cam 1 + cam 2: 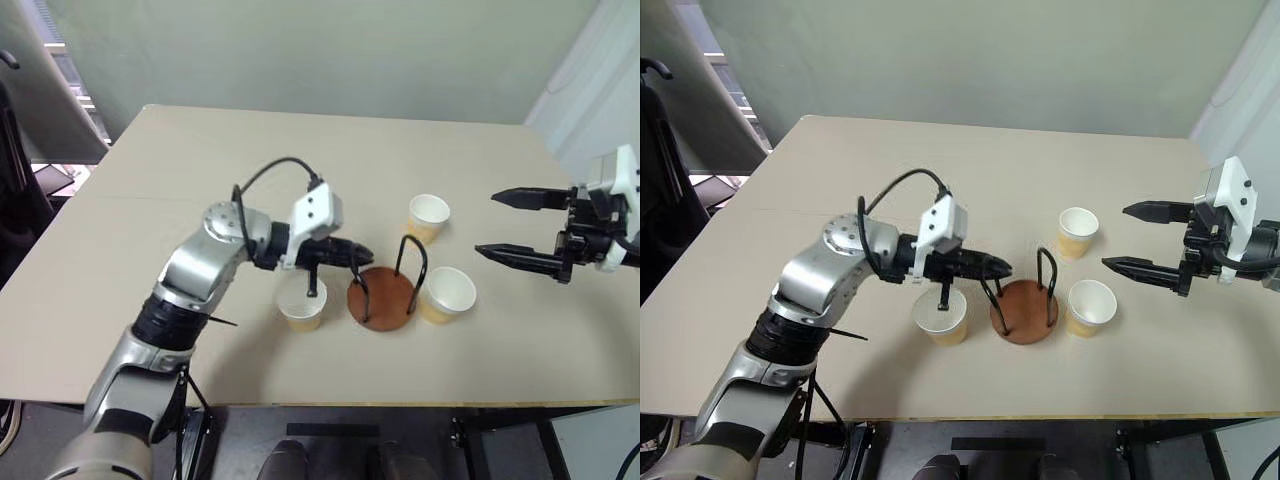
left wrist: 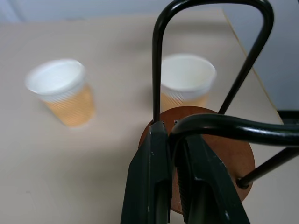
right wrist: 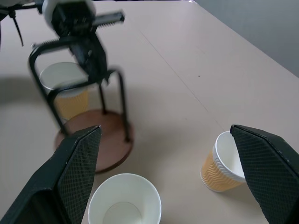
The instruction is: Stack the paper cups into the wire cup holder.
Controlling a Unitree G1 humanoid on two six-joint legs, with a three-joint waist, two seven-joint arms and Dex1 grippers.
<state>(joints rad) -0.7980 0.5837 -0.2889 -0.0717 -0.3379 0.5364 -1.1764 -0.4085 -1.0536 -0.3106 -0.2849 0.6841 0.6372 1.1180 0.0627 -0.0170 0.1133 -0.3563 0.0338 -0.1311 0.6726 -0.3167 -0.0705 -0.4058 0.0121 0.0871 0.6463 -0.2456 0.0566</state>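
Three small tapered paper cups with white insides and tan-yellow ribbed walls stand upright on the beige tabletop (image 1: 200, 180) around the wire cup holder (image 1: 381, 297), a round reddish-brown wooden disc with black wire loops: one cup (image 1: 302, 305) just beside its left, one (image 1: 447, 294) just beside its right, one (image 1: 428, 217) behind it. The left gripper (image 1: 362, 254) is clamped shut on a wire loop of the holder. The right gripper (image 1: 498, 225) hovers well right of the cups, jaws spread wide, holding nothing. No writing is legible.

Wire cup holder (image 1: 382, 297) held above table (image 1: 150, 200), one paper cup (image 1: 302, 305) left, two paper cups (image 1: 447, 294) right.
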